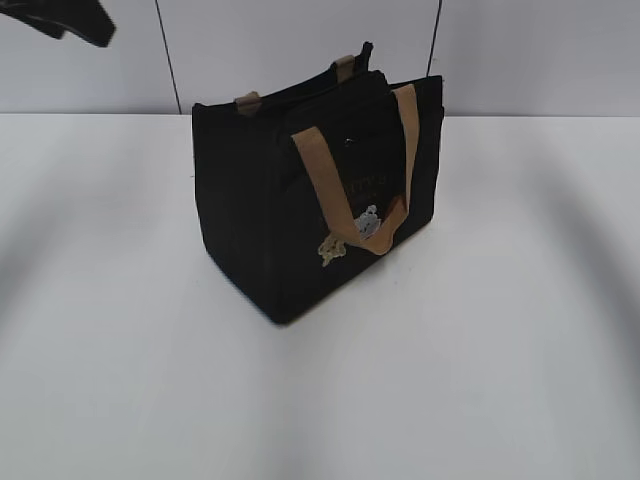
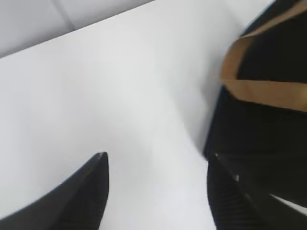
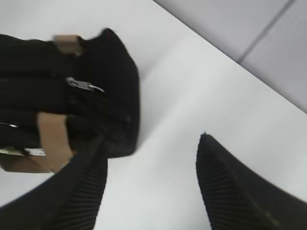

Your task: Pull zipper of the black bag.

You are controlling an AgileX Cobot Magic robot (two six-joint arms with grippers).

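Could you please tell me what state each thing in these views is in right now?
black bag: upright on the white table, untouched.
zipper: silver pull tab lying on the bag's top, not gripped.
tan handles: front one hanging down over the bag's face.
left pincer: open, empty, beside the bag.
right pincer: open, empty, above the table near the bag's end.

Both grippers are black. The left gripper (image 2: 156, 191) has two tapering, wedge-shaped fingers (image 2: 81, 199) with fine ribbing across their faces; the one nearer the bag (image 2: 268, 120) shows a pale strip along its edge. The right gripper (image 3: 151, 187) has the same dark, ribbed fingers (image 3: 235, 191), broad at the base and narrowing to blunt points.
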